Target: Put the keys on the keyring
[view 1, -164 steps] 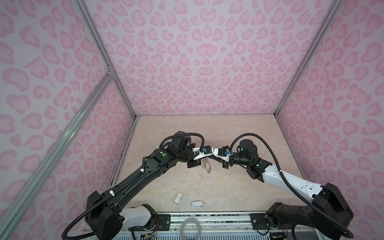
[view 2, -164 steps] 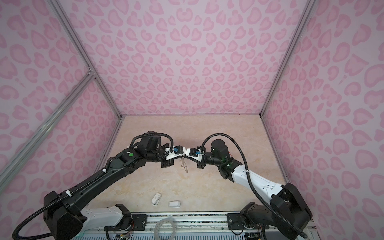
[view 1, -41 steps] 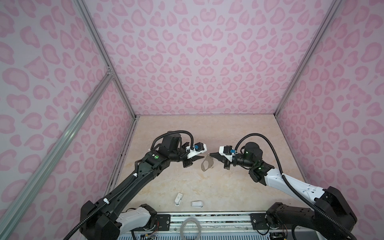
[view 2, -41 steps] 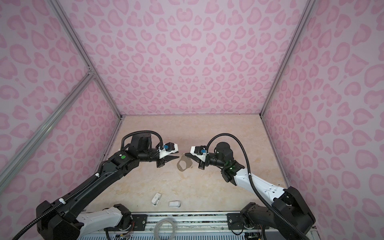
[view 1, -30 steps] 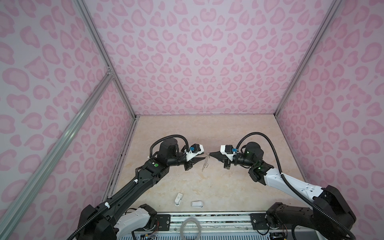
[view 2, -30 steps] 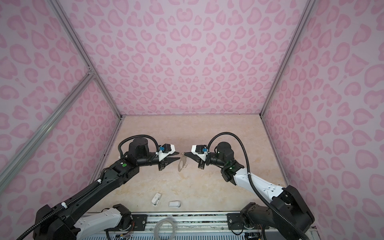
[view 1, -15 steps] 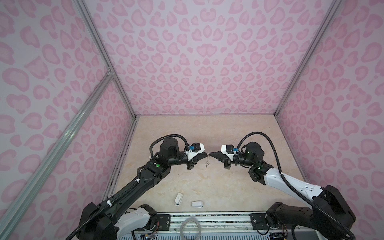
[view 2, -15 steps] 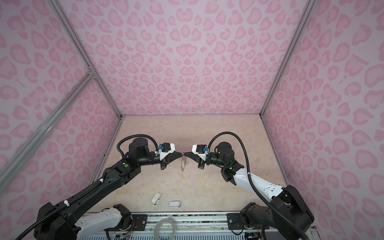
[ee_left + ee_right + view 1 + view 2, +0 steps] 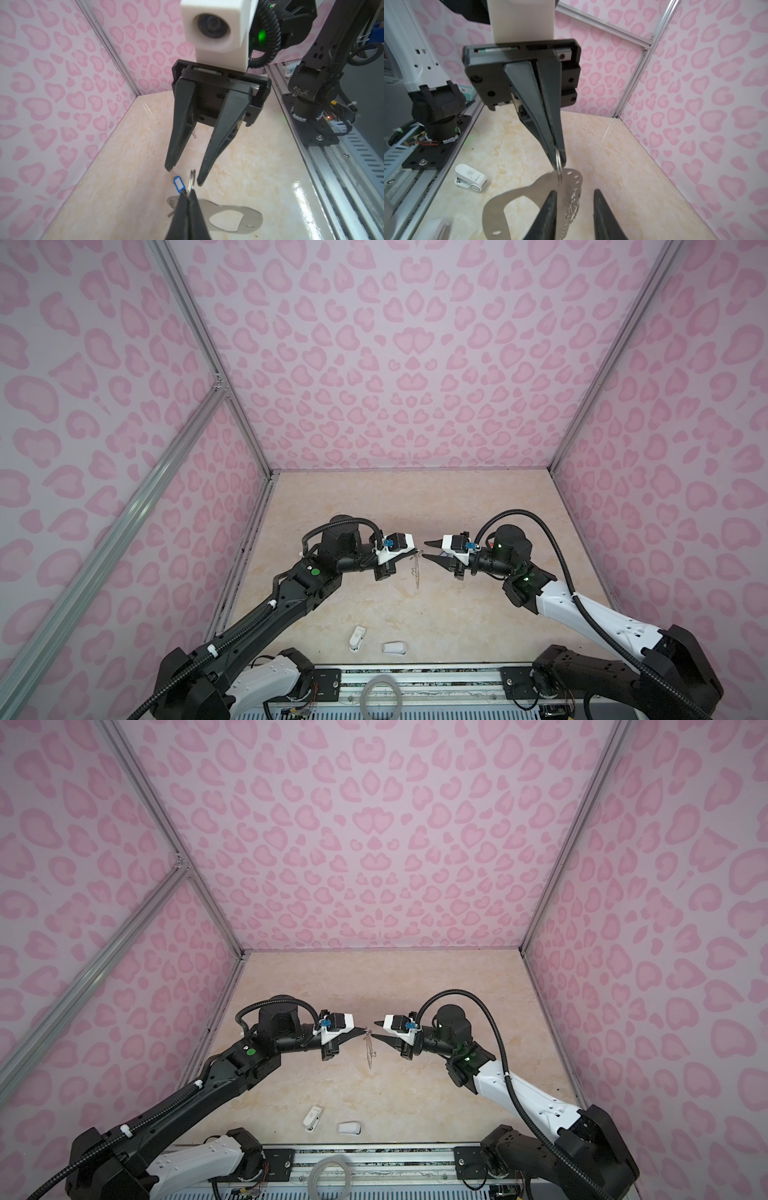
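Ring-presentation step. My left end effector (image 9: 559, 156) is clenched on a split ring (image 9: 192, 179) of the keyring (image 9: 529, 190), which hangs above the worktop (image 9: 415, 506). My right end effector (image 9: 184, 174) is released. Next, likely: thread the blue-tagged key (image 9: 179, 186), aligned precisely.

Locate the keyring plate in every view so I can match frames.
Both top views: keyring, an edge-on sliver mid-table between left pincer and right pincer.
Left wrist: face-on, just behind the left pincer's tips.
Right wrist: face-on, behind the open right pincer.
Landmark: shut left pincer clamping its wire ring, in all four.
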Tool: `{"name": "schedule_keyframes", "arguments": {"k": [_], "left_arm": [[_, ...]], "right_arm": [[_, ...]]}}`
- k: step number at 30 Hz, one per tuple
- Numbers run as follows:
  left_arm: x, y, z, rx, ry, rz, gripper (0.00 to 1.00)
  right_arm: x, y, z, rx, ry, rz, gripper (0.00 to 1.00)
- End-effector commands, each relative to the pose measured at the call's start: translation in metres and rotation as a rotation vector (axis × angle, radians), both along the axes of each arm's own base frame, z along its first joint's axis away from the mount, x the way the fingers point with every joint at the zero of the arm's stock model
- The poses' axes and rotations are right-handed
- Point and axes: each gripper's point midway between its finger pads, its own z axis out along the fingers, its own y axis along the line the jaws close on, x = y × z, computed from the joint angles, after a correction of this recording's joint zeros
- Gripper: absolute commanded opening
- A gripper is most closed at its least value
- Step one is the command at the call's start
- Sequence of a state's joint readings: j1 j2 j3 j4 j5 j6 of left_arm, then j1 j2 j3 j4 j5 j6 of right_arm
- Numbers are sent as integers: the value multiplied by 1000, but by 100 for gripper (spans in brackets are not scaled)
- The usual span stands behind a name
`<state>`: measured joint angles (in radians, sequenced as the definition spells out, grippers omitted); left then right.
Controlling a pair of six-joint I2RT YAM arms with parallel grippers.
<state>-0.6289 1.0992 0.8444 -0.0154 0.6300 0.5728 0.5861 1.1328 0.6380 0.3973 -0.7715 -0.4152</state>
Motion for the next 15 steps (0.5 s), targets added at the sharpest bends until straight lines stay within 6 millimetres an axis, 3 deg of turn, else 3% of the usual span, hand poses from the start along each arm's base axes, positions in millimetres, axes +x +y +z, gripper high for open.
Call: {"name": "schedule_keyframes", "arguments": {"k": [1,8,15], "left_arm": [[2,4,-1,92,-129,10,3],[-4,3,-9,171,-317,-6,3],[-7,-1,-10,193,-376,-37,3]], "right_arm": [[2,-17,-33,-163,2,-66,34],[-12,-32,-34,-138,-25,-137,37],[-20,-31,-36,-127,-39,-153,36]]}}
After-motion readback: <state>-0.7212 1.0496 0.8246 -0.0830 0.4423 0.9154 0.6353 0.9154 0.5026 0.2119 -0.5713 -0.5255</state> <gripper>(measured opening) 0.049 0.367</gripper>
